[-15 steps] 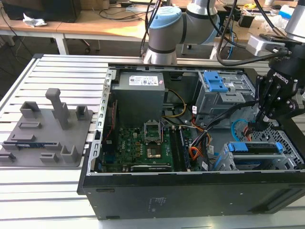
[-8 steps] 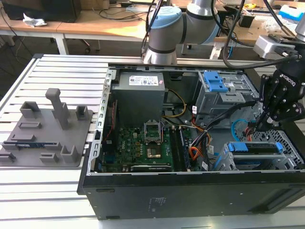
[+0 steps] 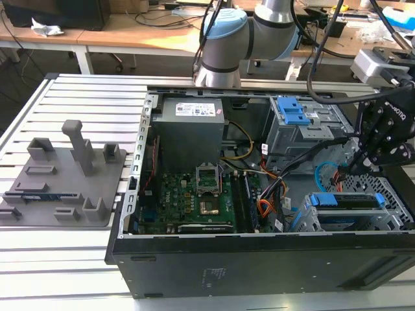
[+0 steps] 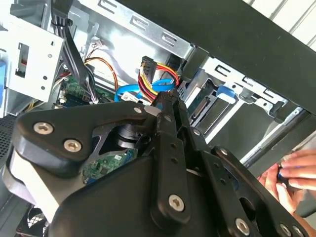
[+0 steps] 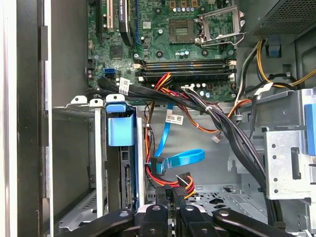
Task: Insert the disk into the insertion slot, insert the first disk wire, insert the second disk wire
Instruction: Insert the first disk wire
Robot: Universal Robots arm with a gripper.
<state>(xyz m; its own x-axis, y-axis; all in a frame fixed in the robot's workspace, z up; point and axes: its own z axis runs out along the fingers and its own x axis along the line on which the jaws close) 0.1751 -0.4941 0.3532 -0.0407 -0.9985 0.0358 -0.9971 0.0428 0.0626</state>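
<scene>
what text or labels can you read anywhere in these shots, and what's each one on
No text is clear enough to quote.
White label on the power supply: print too small to read.
White tags on the black cables: too blurred to read.
White sticker on the motherboard: too small to read.

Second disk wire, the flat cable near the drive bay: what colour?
Light blue. The second disk wire shows best in the first wrist view.
</scene>
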